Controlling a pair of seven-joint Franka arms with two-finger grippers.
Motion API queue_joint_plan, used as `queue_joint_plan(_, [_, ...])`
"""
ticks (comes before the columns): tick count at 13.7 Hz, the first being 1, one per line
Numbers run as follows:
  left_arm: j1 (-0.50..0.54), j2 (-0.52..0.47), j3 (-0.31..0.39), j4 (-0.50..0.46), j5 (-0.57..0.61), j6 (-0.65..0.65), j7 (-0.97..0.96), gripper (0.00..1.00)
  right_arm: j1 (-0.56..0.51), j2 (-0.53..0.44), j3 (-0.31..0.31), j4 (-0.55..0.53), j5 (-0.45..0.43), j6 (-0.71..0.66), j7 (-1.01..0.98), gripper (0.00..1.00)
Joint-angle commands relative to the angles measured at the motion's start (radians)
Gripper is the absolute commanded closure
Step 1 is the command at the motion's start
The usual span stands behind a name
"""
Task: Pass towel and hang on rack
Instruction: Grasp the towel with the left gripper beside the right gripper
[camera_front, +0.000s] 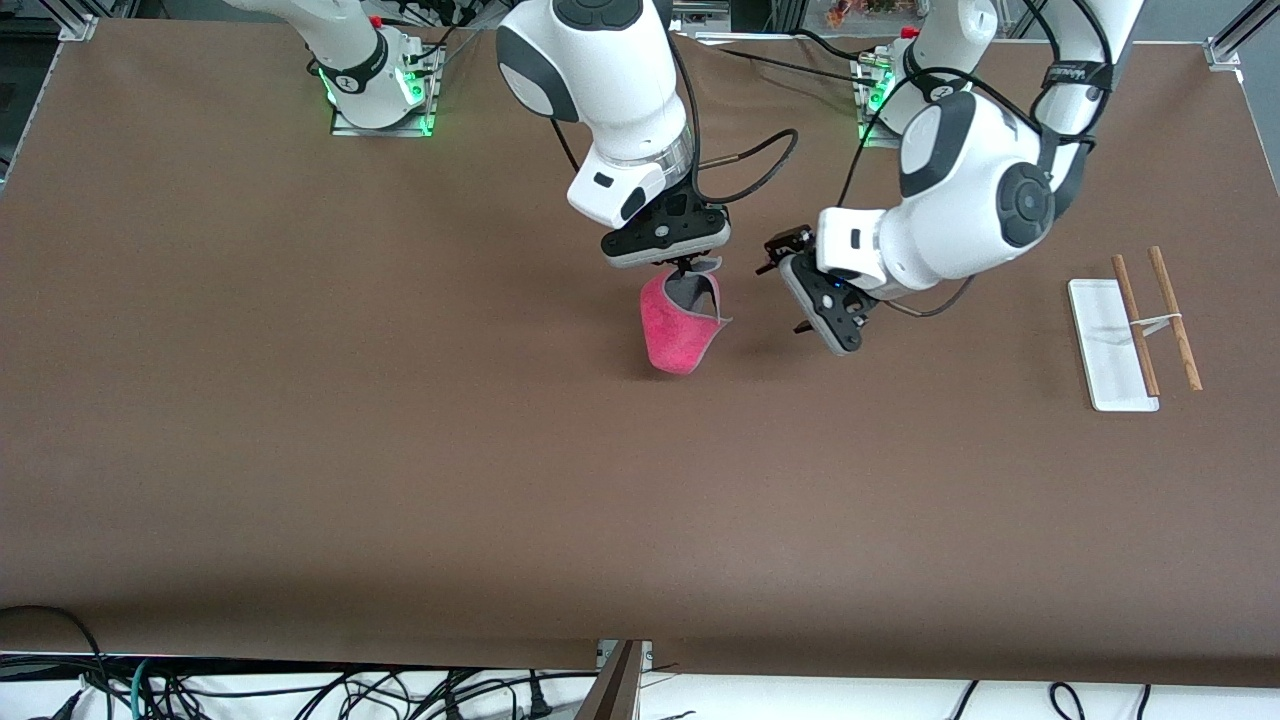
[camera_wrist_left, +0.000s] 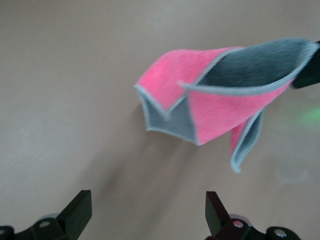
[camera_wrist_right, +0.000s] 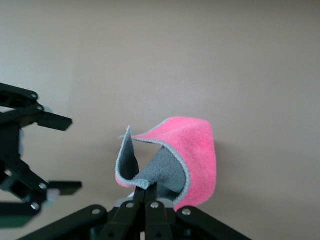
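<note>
Over table ctr: towel (camera_front: 680, 330) hangs from right gripper (camera_front: 686, 268), pinched | left gripper (camera_front: 800, 300) beside it, fingers apart

Even, bright overhead light, soft shadows; left wrist view slightly blurred.

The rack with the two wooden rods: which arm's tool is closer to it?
Left. The left tool, open, hangs over the table between the towel and the rack. The right tool, shut on the towel, is over mid-table, farther from the rack.
</note>
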Motion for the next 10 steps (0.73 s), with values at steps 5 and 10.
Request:
queue_joint_plan(5, [0.006,0.003,-0.089,-0.014,-0.028,0.097,-0.005,0.00,0.013,0.012,-0.009,0.029,-0.012,-0.002,-0.007,1.00])
queue_joint_plan(10, [0.006,0.018,-0.132,-0.013,-0.028,0.115,-0.049,0.00,0.013,0.012,-0.009,0.029,-0.012,-0.002,-0.007,1.00])
